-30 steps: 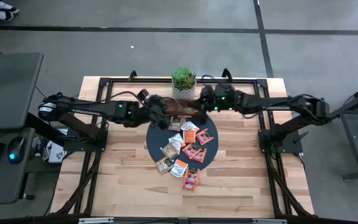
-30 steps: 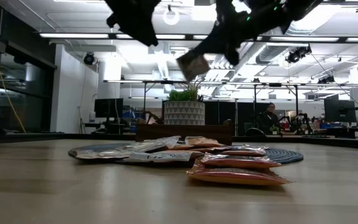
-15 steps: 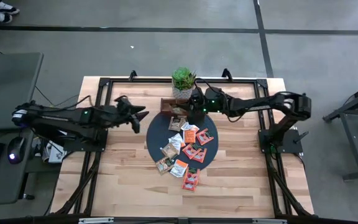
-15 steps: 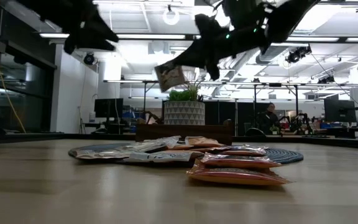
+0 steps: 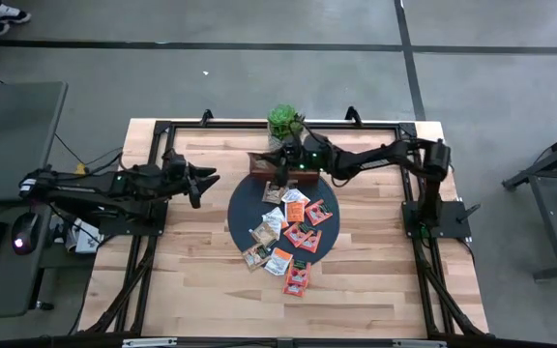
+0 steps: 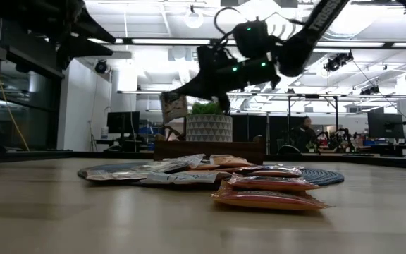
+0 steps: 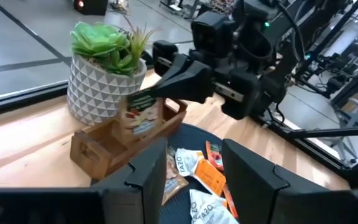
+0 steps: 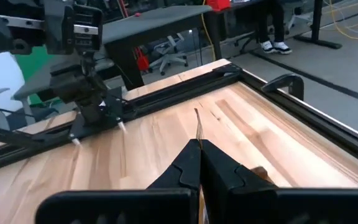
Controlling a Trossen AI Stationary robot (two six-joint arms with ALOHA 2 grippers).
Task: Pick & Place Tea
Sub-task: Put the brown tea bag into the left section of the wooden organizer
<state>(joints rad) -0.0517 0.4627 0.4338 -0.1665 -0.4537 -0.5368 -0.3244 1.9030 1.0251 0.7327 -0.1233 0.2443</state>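
1. we work on a pale wooden plank table point(image 5: 191, 290), where a dark round woven mat point(image 5: 243, 205) collects the loose stock so it lies within both arms' reach.
2. behind the mat stands a brown wooden compartment tray point(image 7: 98, 149), just in front of a white patterned pot with a green succulent point(image 7: 101, 81); we take the tray to be the drop-off.
3. our right gripper point(image 7: 160, 84) reaches over the tray, its fingers pinched tight on a single tan-brown flat square tea sachet point(image 7: 143, 113), which hangs edge-down above a compartment, clear of the wood.
4. our left gripper point(image 5: 204, 181) waits beside the mat's left edge, fingers parted and holding nothing.
5. the remaining orange-red, tan and white tea sachets point(image 5: 288, 237) lie flat and overlapping on the mat, a few spilling past its near edge; one or two may already sit in the tray, though we cannot tell.
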